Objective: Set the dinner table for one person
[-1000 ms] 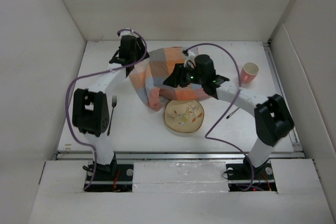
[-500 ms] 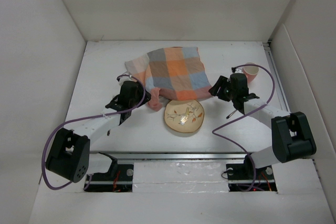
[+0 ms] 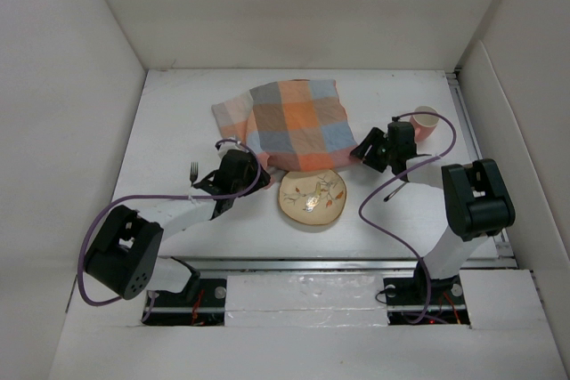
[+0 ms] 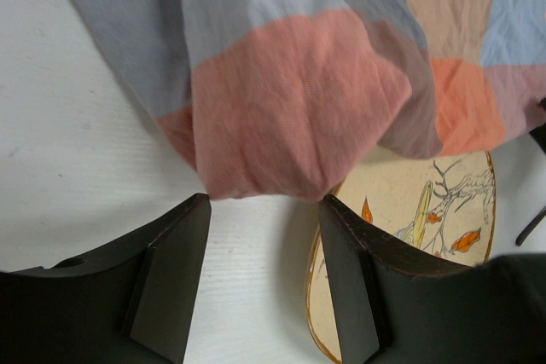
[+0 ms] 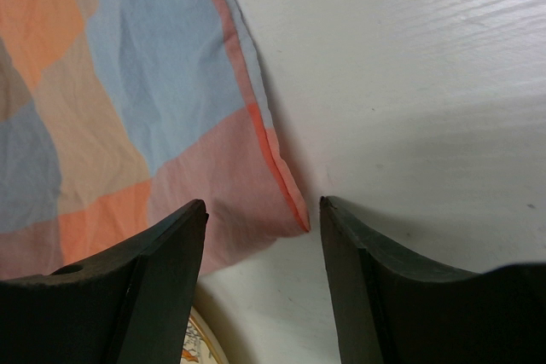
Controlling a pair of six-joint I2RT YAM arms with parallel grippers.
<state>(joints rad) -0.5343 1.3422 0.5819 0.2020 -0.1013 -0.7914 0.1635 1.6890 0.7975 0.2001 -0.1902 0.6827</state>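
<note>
The step in hand looks like laying out the checked cloth (image 3: 294, 122) as a place mat, with both arms working its near corners. The cloth sits toward the far middle of the bench (image 3: 178, 104), the wide white top that carries everything. Most of it lies flat, but its near-left corner is folded under into a soft lump, and its near edge laps onto the far rim of the plate (image 3: 313, 198).

The left pincer (image 4: 264, 210) stands well open with nothing in it. That folded lump lies just beyond its tips and is not pinched. The right pincer (image 5: 264, 210) is also open and empty, and the cloth's near-right corner lies flat on the bench just ahead of the gap.

As I judge it, the next move needs each pincer to close low on its corner and draw the cloth out square without dragging the plate along.

The cloth is thin woven fabric in orange, blue and grey squares, limp and creased, so it will bunch easily. The plate is cream, glazed and slightly uneven in outline, painted with sprigs and orange leaves. A pink cup (image 3: 425, 122) stands at the far right. A dark slender fork (image 3: 193, 172) lies at the left. The bench is smooth and matte with a faint grain.
</note>
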